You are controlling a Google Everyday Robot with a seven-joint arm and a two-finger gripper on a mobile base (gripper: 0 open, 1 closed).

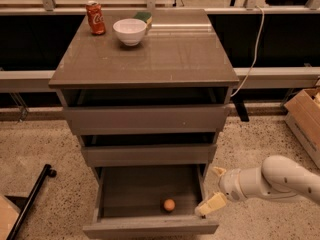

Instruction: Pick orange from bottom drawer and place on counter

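The orange lies on the grey floor of the open bottom drawer, near its front right. The counter is the glossy grey-brown top of the cabinet. My gripper is at the end of the white arm, low at the right of the drawer, just outside its right front corner and to the right of the orange. Its two cream fingers are spread apart and hold nothing.
A red soda can, a white bowl and a green-yellow sponge stand at the back of the counter. A cardboard box is on the floor at right. A black bar lies on the floor at left.
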